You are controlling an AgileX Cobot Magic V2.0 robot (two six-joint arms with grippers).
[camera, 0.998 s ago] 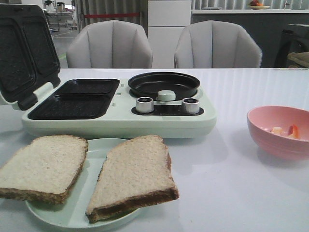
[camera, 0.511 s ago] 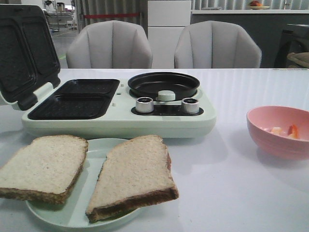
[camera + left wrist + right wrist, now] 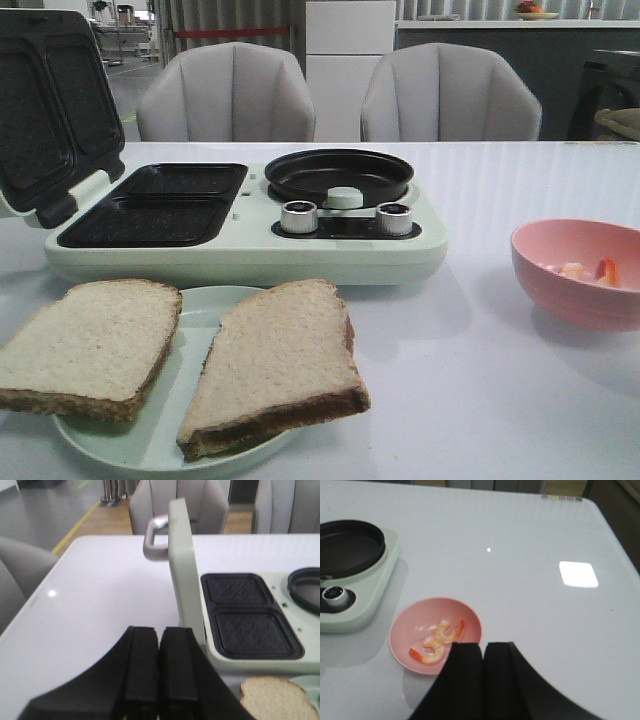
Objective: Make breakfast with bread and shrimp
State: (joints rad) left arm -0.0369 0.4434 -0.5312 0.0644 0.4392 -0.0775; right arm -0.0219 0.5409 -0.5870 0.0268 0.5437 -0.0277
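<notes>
Grey chairs stand behind the white desk. Two square beige bread slices lie flat on a pale green plate, long axes running away from the robot. Two curled pink shrimp sit in a pink bowl. Left gripper and right gripper look closed and empty. Overhanging slices could tip off if nudged.

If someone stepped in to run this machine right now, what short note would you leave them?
Left gripper: fingers shut, empty, near the raised lid.
Right gripper: fingers shut, empty, above the table beside the pink bowl.
Two bread slices lie on the pale green plate in front of the breakfast maker.
Two shrimp sit in the pink bowl.
Done: lid open. Left: bread onto the grill plates, shrimp into the round pan.
</notes>
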